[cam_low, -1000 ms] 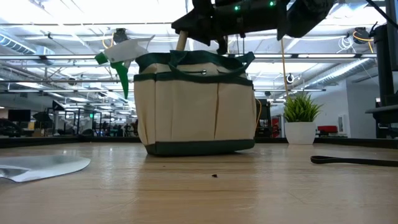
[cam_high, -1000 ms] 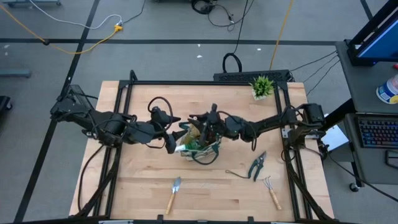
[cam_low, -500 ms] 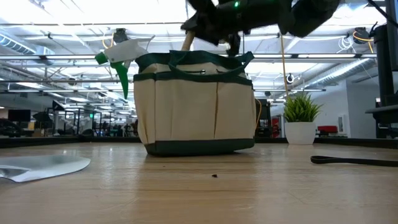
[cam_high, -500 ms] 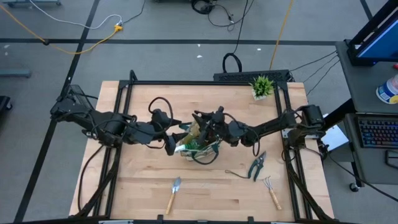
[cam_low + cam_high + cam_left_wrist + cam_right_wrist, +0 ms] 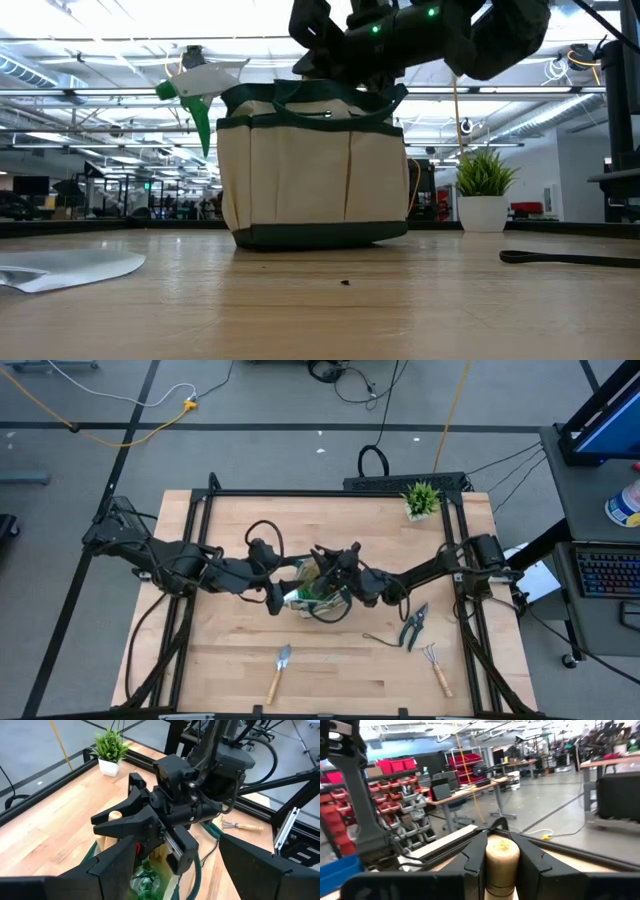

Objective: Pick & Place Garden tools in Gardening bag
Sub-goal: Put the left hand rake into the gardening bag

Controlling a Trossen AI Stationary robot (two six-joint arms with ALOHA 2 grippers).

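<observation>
Two pincers meet over the gardening bag [image 5: 318, 598], which stands upright near the middle of the desk [image 5: 230, 650]. Right pincer [image 5: 117, 822]: directly above the bag's open top, fingers clamped on the rounded wooden handle [image 5: 502, 857] of a garden tool whose lower part is hidden inside the bag. Left pincer [image 5: 277, 598]: just beside the bag on the side away from the right arm, fingers spread wide, nothing between them. Green spray bottle [image 5: 195, 95]: nozzle and neck protrude from the bag's end nearest the left pincer. Trowel [image 5: 279, 670], wooden-handled: flat on the desk, well apart from both pincers, nearer the left one. Pruning shears [image 5: 413, 626]: on the desk beside the right arm. Fork-rake [image 5: 436, 667]: just beyond the shears, near the desk's edge. Potted plant [image 5: 421, 499]: far corner, on the right arm's side.
</observation>
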